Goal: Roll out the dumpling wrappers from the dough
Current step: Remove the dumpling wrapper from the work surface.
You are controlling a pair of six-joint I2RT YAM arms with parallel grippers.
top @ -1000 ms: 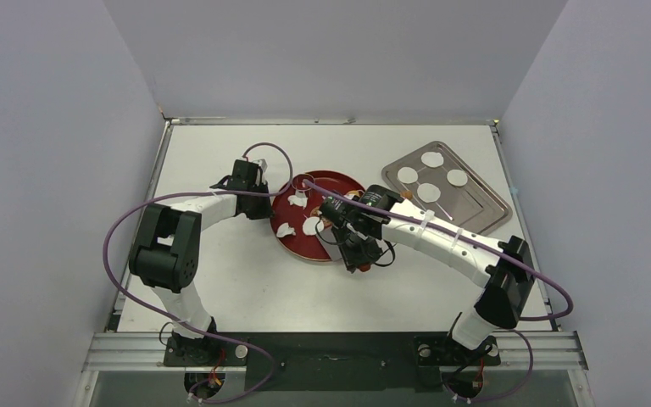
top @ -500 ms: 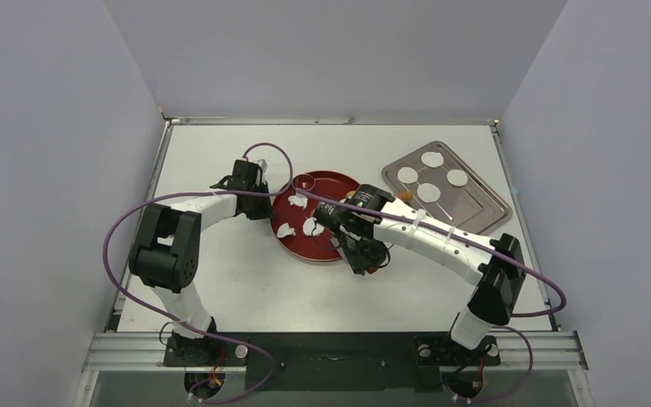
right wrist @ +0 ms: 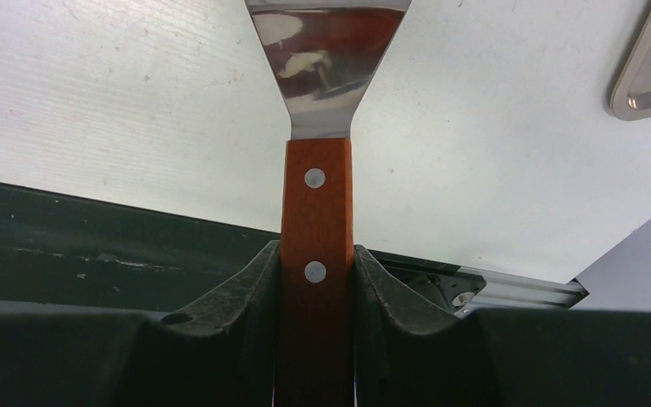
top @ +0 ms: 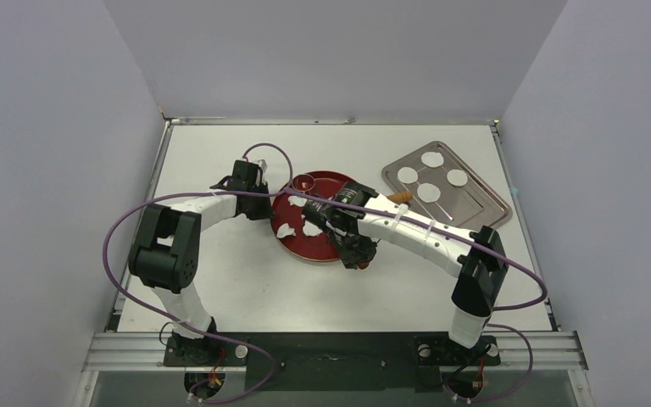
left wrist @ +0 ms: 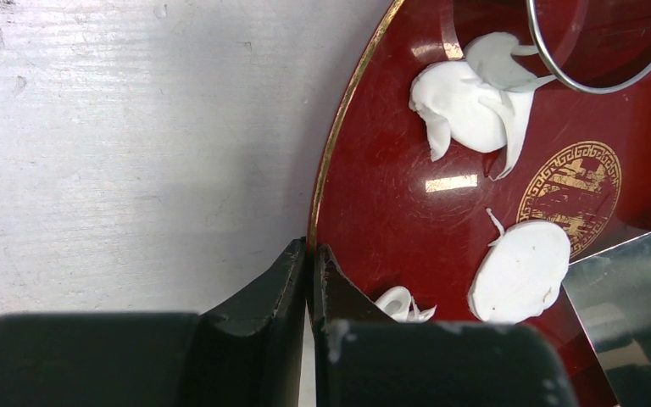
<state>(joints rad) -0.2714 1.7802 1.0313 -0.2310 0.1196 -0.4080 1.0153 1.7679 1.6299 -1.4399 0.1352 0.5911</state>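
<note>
A red plate holds ragged white dough beside a metal ring cutter, one round dumpling wrapper and a small scrap. My left gripper is shut on the plate's left rim; it shows in the top view too. My right gripper is shut on the wooden handle of a spatula, above the plate's near right edge. The spatula's steel blade sits just right of the wrapper on the plate. Several more wrappers lie on a steel tray.
The steel tray stands at the back right, tilted on the white table. Purple cables loop from both arms over the table. The black base strip and aluminium rail run along the near edge. Grey walls close in left, back and right.
My right arm has swung left, carrying the spatula further over the red plate toward the wrapper. The left gripper and plate have stayed where they were.
</note>
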